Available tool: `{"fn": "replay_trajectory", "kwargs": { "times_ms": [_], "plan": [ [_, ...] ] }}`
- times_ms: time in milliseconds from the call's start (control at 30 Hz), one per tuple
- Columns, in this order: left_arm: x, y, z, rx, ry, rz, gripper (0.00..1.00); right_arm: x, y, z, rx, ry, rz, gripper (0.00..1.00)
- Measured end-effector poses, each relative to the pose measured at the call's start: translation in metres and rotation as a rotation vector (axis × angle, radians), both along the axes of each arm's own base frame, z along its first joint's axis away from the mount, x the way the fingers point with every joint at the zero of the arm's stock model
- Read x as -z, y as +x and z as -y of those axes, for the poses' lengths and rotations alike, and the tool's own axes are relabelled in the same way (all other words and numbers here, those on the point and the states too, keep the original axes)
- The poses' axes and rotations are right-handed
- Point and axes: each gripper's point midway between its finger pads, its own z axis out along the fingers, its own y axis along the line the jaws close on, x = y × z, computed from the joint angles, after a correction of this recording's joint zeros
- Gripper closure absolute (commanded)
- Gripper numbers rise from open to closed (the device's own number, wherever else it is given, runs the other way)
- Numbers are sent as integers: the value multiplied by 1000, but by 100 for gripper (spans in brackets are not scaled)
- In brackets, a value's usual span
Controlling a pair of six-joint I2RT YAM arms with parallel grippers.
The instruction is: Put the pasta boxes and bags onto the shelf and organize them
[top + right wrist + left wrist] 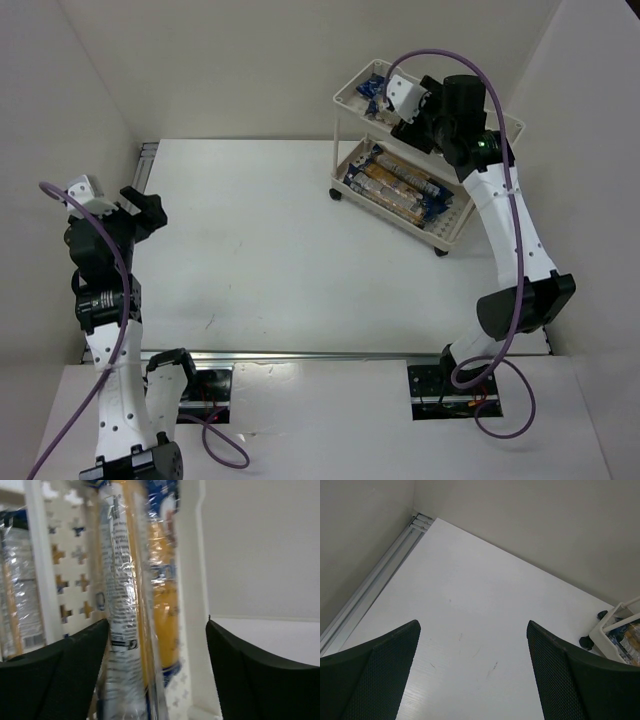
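The cream-white shelf (455, 228) stands at the far right of the table. Several pasta packets (400, 185) lie side by side on its lower tier. Another packet's blue end (374, 88) shows on the top tier. My right gripper (398, 118) hangs over the top tier. In the right wrist view it (157, 645) is open, with a packet (120, 595) and a yellow-filled one (162, 595) lying between its spread fingers, next to the tray rim (192, 580). My left gripper (143, 212) is open and empty above the table's left side, as the left wrist view (474, 645) shows.
White walls close in the table at the left, back and right. A metal rail (380, 575) runs along the left edge. The cart's wheel (585, 641) and lower tray corner (615, 625) show at the right of the left wrist view.
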Motion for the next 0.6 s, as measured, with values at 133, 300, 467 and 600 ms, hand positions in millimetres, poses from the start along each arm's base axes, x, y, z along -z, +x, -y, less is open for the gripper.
{"fn": "replay_trajectory", "kwargs": {
  "times_ms": [133, 300, 467, 600],
  "plan": [
    [0, 0, 0, 0, 0, 0, 6, -45, 1, 8, 42, 27, 165, 14],
    [7, 0, 0, 2, -5, -15, 6, -124, -10, 22, 111, 114, 401, 13],
    [10, 1, 1, 5, -8, -20, 6, -200, -40, 10, 87, 298, 563, 12],
    [11, 1, 1, 5, -8, -22, 6, -227, -76, -36, -105, 503, 529, 11]
  ]
}}
